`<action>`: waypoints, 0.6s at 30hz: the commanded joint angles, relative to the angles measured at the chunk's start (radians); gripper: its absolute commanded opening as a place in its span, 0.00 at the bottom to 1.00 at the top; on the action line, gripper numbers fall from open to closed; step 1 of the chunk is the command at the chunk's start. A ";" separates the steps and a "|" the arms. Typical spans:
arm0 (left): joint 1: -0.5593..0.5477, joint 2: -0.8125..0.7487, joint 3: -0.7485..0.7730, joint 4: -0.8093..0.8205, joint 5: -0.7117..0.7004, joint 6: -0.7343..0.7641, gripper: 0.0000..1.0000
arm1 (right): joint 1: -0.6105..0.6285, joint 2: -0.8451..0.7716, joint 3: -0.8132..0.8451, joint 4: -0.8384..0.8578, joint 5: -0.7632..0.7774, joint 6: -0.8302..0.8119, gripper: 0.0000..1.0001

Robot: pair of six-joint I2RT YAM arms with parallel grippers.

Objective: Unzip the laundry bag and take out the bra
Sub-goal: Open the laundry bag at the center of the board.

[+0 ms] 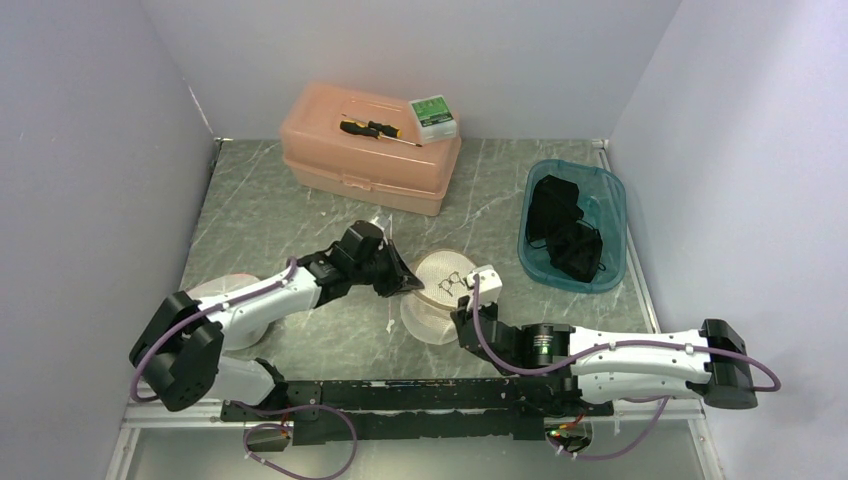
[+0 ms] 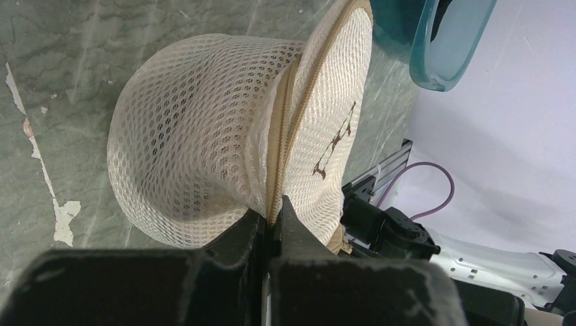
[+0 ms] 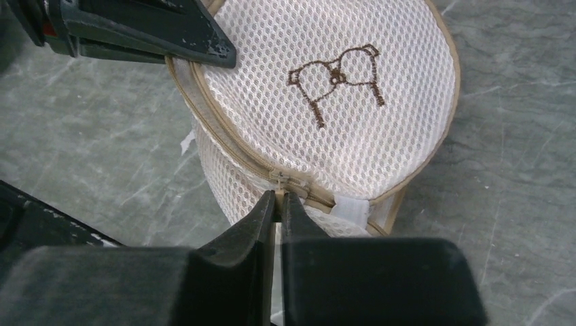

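The laundry bag (image 1: 440,300) is a round cream mesh drum with tan trim and a brown embroidered bra outline on its lid (image 3: 339,88). It stands at the table's middle and is zipped closed. My left gripper (image 2: 274,210) is shut on the tan zipper seam (image 2: 285,122) at the bag's left rim; its black fingers (image 3: 170,30) show in the right wrist view. My right gripper (image 3: 279,197) is shut on the zipper pull (image 3: 280,180) at the bag's near side, beside a white tab (image 3: 352,208). The bra is hidden.
A salmon plastic case (image 1: 370,155) stands at the back with a screwdriver (image 1: 375,129) and a green-white box (image 1: 433,113) on top. A teal bin (image 1: 610,200) holding black cloth (image 1: 560,230) sits right. A pale round object (image 1: 235,300) lies under the left arm.
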 commanded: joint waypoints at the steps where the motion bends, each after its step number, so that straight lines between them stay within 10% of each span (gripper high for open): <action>1: 0.006 -0.046 -0.023 0.045 -0.013 0.002 0.03 | -0.003 -0.058 0.023 0.070 -0.017 -0.050 0.23; 3: 0.007 -0.063 -0.032 0.061 -0.018 0.005 0.03 | -0.004 -0.095 0.026 0.102 -0.039 -0.074 0.52; 6: 0.007 -0.100 -0.041 0.086 -0.043 0.021 0.03 | -0.004 -0.134 0.068 0.085 -0.044 -0.092 0.68; 12: 0.006 -0.221 -0.106 0.227 -0.181 0.092 0.02 | -0.073 -0.182 0.101 0.057 -0.051 -0.109 0.73; 18: 0.004 -0.351 -0.245 0.499 -0.404 0.211 0.03 | -0.441 -0.220 0.067 0.173 -0.444 -0.082 0.73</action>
